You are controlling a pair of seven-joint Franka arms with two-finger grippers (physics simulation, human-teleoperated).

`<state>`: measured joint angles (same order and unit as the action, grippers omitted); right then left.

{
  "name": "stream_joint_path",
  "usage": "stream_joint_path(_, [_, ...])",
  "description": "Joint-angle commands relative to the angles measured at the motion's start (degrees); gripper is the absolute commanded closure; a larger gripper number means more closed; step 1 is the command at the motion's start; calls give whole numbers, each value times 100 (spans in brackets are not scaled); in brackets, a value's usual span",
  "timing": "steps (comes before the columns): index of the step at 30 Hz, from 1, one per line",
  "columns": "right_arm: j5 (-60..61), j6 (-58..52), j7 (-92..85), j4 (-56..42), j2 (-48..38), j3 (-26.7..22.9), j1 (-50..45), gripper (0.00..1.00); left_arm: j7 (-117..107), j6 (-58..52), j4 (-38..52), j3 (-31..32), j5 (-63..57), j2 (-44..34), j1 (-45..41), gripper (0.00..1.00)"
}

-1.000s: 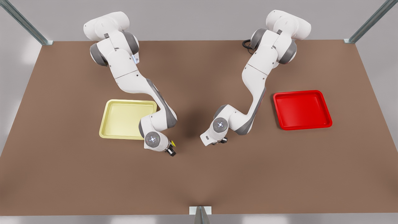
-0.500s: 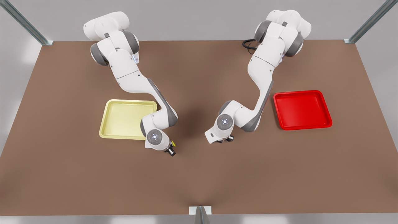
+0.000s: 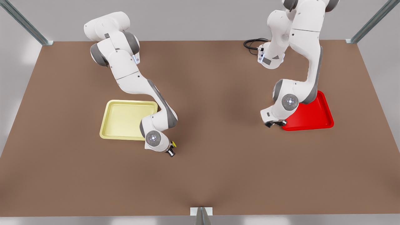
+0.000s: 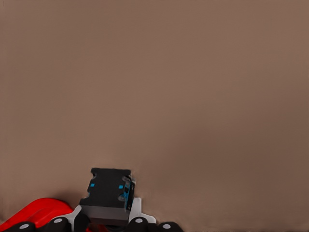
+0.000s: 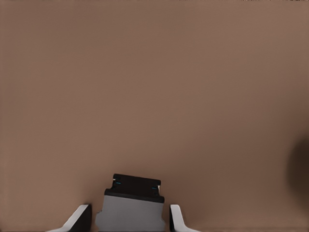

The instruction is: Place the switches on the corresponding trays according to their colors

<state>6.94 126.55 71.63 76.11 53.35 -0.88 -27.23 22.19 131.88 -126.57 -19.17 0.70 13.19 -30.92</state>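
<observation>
Matte brown table (image 3: 218,172) carries two shallow, round-cornered plastic trays with raised rims. At the front view's left, the right gripper (image 3: 170,152) sits low just near and right of the pale yellow tray (image 3: 106,118), its white fingers (image 5: 176,218) clamped on the yellow switch (image 3: 173,144), whose blocky black-and-grey body shows in the right wrist view. At the front view's right, the left gripper (image 3: 275,124) hangs at the glossy red tray (image 3: 312,115), by its near left corner, pinching the other switch (image 4: 108,195), a notched black block on grey; its cap is hidden.
</observation>
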Motion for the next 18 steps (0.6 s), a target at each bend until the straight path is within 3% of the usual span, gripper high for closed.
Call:
stream_joint_path(1, [0,1,0,0,-1,0,-1,42,109,-31,-69,-69,53,-45,-19,46])
stream_joint_path(3, [0,-25,0,0,-1,0,8,47,549,-145,-324,-438,53,-291,-28,46])
stream_joint_path(7, [0,-8,-9,0,-1,-9,8,46,1076,-269,-869,-1035,53,-634,-37,46])
stream_joint_path(15, [0,-69,-26,0,-62,-9,25,45,2025,-216,-1362,-1967,45,-581,-37,46])
stream_joint_path(16, [0,-69,-26,0,-71,-9,25,45,2105,-216,-1388,-2047,45,-564,-37,43])
stream_joint_path(17, [0,-78,-70,0,-88,-26,34,45,2192,-216,-1441,-2091,45,-555,-37,0])
stream_joint_path(18, [0,-87,-79,17,-123,-26,69,45,2228,-216,-1441,-2152,45,-537,-37,0])
